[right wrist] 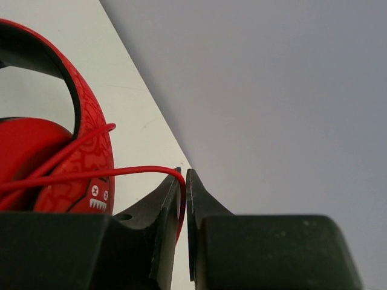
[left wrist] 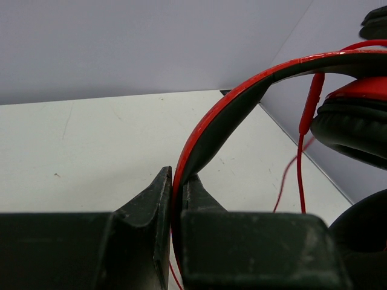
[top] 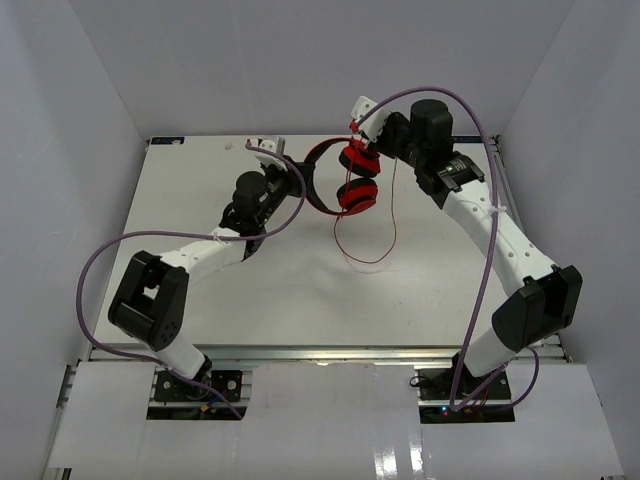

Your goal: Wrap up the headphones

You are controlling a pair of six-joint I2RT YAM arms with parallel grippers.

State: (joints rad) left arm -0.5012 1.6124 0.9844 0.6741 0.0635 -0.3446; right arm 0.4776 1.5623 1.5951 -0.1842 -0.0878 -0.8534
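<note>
Left tool (left wrist: 175, 178) clenched on the headband (left wrist: 224, 118) of the headphones (top: 357, 160), held up near the far edge of the bench (top: 250, 295), right tool (right wrist: 184, 175) pinching the cord (right wrist: 133, 170) just right of the 2 cups (top: 358, 196), cord running leftward to them, slack looping toward the near edge.

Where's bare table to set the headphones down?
Free: near-centre table, this side of the cord loop; the far-left corner beside the left pincer. Crowded: far centre, where headphones and right pincer hang.
</note>
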